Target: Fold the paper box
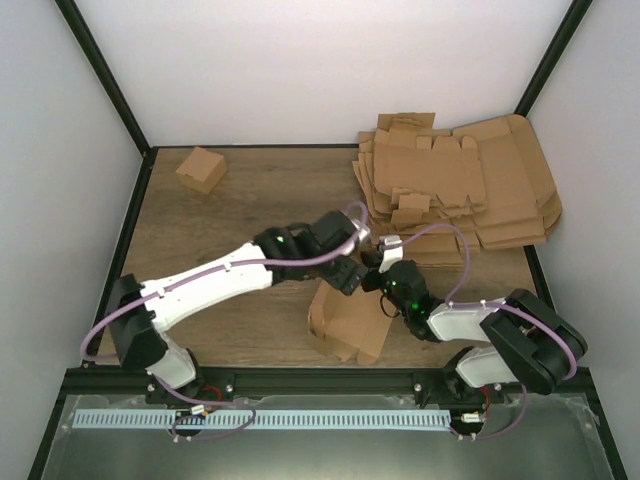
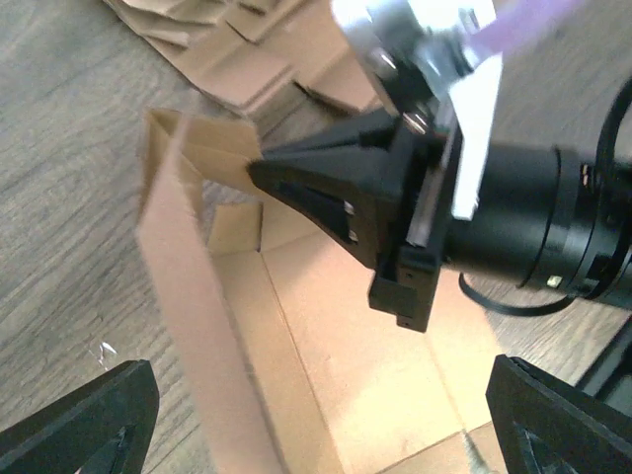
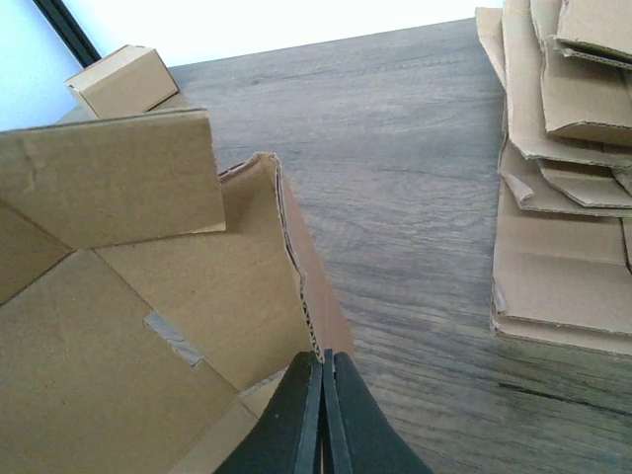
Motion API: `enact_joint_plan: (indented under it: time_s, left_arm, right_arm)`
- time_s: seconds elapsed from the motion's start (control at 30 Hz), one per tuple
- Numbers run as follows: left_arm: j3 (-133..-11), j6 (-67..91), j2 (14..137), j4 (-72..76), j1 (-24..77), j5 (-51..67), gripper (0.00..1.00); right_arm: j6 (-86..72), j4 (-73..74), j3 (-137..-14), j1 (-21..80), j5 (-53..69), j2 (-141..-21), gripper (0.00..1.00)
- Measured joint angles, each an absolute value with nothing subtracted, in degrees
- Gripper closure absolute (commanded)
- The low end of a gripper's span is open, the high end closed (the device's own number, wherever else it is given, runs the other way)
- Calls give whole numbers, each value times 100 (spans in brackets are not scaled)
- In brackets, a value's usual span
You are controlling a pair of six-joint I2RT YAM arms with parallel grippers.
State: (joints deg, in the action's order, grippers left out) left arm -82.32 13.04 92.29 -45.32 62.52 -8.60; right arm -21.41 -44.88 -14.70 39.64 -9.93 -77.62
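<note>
The paper box (image 1: 345, 322) lies near the table's front edge as a partly folded brown tray with raised walls. My left gripper (image 1: 347, 276) hangs over it, open wide. Its two black fingertips (image 2: 84, 420) stand far apart in the left wrist view, with the tray floor (image 2: 355, 336) between them and nothing held. My right gripper (image 1: 373, 263) is shut, and its tips (image 3: 323, 370) pinch the edge of an upright wall (image 3: 296, 247). The same right gripper (image 2: 265, 173) meets that wall's flap in the left wrist view.
A small, fully folded brown box (image 1: 202, 168) sits at the back left. A tall stack of flat cardboard blanks (image 1: 460, 180) fills the back right, close to the right arm's far side. White walls with black frame posts enclose the table.
</note>
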Motion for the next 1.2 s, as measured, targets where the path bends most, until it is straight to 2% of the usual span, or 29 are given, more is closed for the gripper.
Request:
enact_joint_plan:
  time_s: [0.3,0.6,0.93,1.2]
  left_arm:
    - [-7972,1564,8425,-4023,4775,801,8]
    - [-6274,2132,7909,-3203,3483,1949,11]
    - [-5627,2340,8086,-2362,3457,3153,15]
    - [-5555,2342,8499,-2097,3531,3483,18]
  right_arm:
    - [-2067,-4550,-1468,3964,-1057,-7762,99]
    - [-2036,-4547,-1468,3964,-1072,-7762,99]
    - [-2034,-4545,-1468,3964,-1072,-7765,99]
    - [-2034,-4539,-1468,3964,-1072,-7765,99]
